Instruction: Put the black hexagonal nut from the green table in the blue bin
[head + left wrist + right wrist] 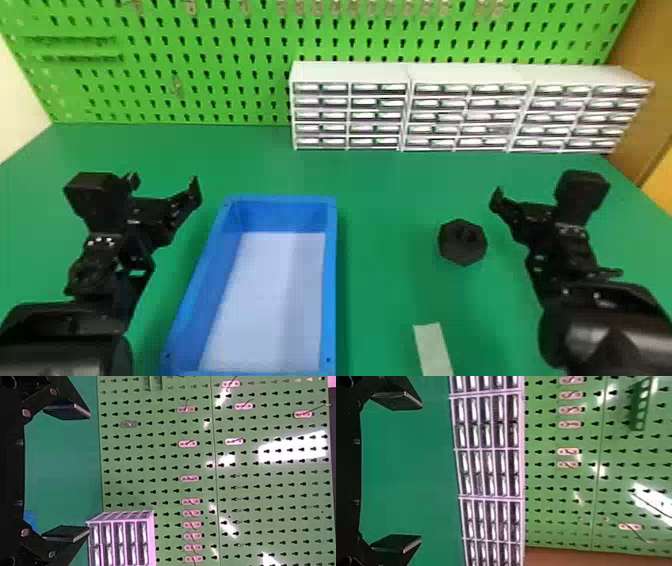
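Standing open, the right end effector (532, 210) occupies the right of the head view; its wrist view shows the two fingers (397, 399) wide apart. The left end effector (164, 184), likewise open, occupies the left. Right of centre, the black hexagonal nut (462, 242) lies on the green worktop (385, 280), near the right end effector. The blue bin (330, 290) sits lower left of centre. A pale strip (433, 350), probably tape, meets the bottom edge; white drawer units (350, 73) span the upper right.
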Robot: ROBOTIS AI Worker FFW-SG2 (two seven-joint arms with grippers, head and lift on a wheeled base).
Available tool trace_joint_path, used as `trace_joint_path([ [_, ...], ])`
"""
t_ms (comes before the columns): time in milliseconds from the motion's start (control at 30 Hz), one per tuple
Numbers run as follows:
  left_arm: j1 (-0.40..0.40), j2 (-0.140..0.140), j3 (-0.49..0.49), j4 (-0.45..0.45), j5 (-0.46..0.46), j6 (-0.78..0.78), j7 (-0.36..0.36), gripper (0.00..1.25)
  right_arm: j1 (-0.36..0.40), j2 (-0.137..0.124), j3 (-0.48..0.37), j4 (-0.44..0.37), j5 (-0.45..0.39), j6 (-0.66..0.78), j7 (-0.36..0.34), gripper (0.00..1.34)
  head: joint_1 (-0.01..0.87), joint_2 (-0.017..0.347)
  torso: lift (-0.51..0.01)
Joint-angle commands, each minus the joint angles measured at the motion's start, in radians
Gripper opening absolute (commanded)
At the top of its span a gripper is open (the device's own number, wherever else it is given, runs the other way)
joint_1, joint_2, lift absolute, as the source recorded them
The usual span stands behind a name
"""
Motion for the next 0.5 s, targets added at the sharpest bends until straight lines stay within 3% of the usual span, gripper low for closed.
trace_joint_path([
  [0,0.001,0.0,0.001,0.0,0.001,0.0,0.0,1.0,-0.042,-0.027,0.008,-0.019,0.01,0.158,0.018,1.22,0.686,0.052,-0.097],
  [233,-0.003,0.0,-0.002,0.0,-0.004,0.0,0.0,1.0,-0.143,-0.055,0.017,-0.017,0.105,0.431,0.106,1.21,0.686,0.052,-0.097],
  [467,-0.003,0.0,-0.001,0.0,-0.004,0.0,0.0,1.0,-0.217,-0.076,0.043,0.039,0.142,0.526,0.178,1.21,0.686,0.052,-0.097],
])
